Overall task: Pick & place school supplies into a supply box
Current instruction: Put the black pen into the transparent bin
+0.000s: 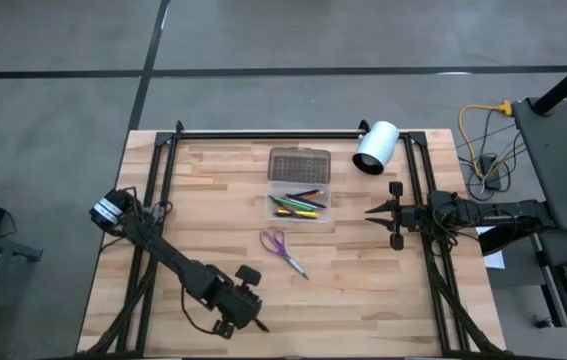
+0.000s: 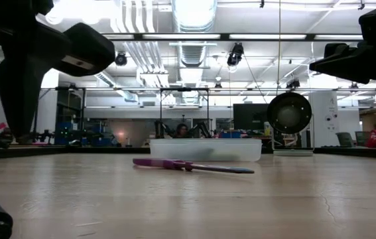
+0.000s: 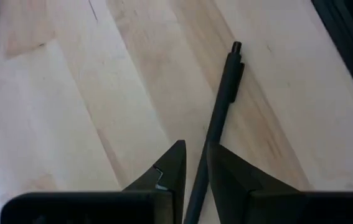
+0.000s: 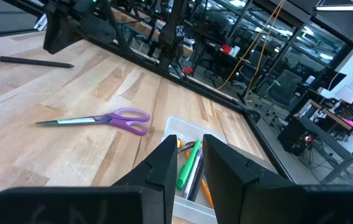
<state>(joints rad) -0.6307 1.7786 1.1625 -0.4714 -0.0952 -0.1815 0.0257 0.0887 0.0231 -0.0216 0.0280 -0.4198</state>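
Observation:
A black pen (image 3: pixel 223 99) lies on the wood near the table's near edge, also visible as the black pen (image 4: pixel 33 60). My left gripper (image 3: pixel 195 149) is down over it, slightly open; the same gripper (image 1: pixel 253 320) shows in the high view. The clear supply box (image 1: pixel 300 207) stands mid-table with several coloured pens inside, its dotted lid (image 1: pixel 299 163) folded open toward the far edge. Purple-handled scissors (image 1: pixel 283 250) lie flat just near of the box. My right gripper (image 1: pixel 370 210) hovers right of the box, fingers nearly together, holding nothing. My left gripper has the black pen's shaft (image 3: pixel 208 140) below the gap between its two fingers, which come from above. The clip end (image 3: pixel 235 50) sticks out ahead of the fingers. The pen lies on the table; its other end is hidden under the gripper.
A white cylinder (image 1: pixel 375 148) lies at the far right by the frame rail. Black frame rails (image 1: pixel 163 180) run along the left, right and far sides. Bare wood lies between the scissors and my left gripper.

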